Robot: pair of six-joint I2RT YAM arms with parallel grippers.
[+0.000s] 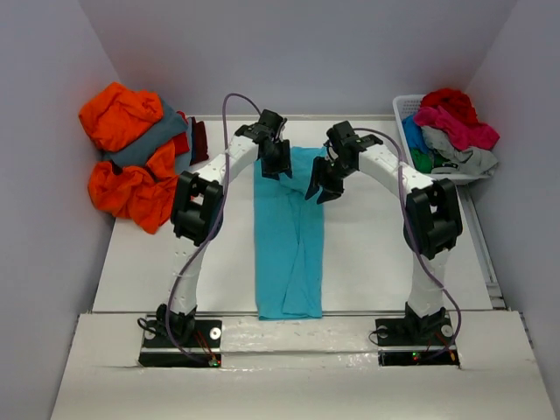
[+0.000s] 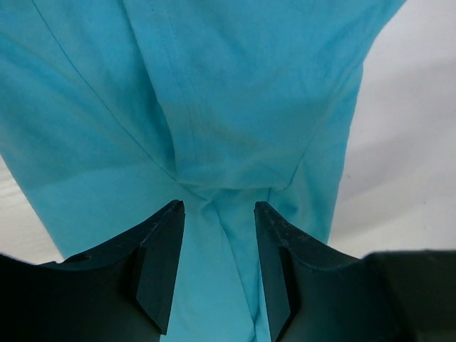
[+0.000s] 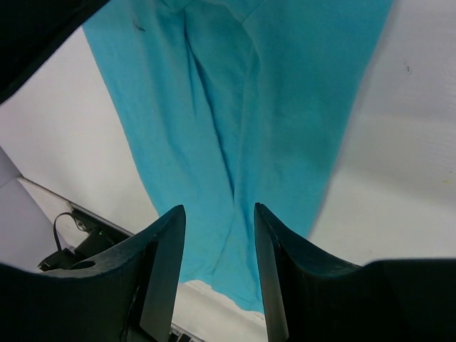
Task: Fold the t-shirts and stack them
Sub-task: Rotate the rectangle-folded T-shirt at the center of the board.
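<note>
White table (image 1: 385, 262), frame centre: turquoise shirt (image 1: 289, 249), folded strip, long axis running top to bottom. My left gripper (image 1: 277, 168) hangs over its upper end, the right gripper (image 1: 318, 191) beside its upper right edge. Both finger pairs are spread, pinching nothing.

Bare white table (image 1: 376, 262) lies open on both sides of the long folded turquoise cloth t-shirt (image 1: 289, 254). Far left of it, a heap of orange and grey shirts (image 1: 122, 122) blocks; far right, a full white slatted plastic basket (image 1: 404, 109).
</note>
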